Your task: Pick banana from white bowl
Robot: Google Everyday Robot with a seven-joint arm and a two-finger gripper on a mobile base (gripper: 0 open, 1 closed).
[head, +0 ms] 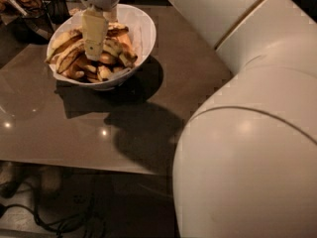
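The white bowl stands at the back left of the brown table, full of yellow and brown banana pieces. A long curved yellow banana lies along the bowl's left side, and another long one lies just below it. My gripper hangs down at a slight tilt from the grey wrist into the middle of the bowl, among the pieces and just right of the long bananas. It hides what lies under it. I cannot see whether it holds anything.
A dark wire basket with items stands at the back left corner, next to the bowl. My large white arm fills the right side and hides that part of the table. Cables lie on the floor below the table's front edge.
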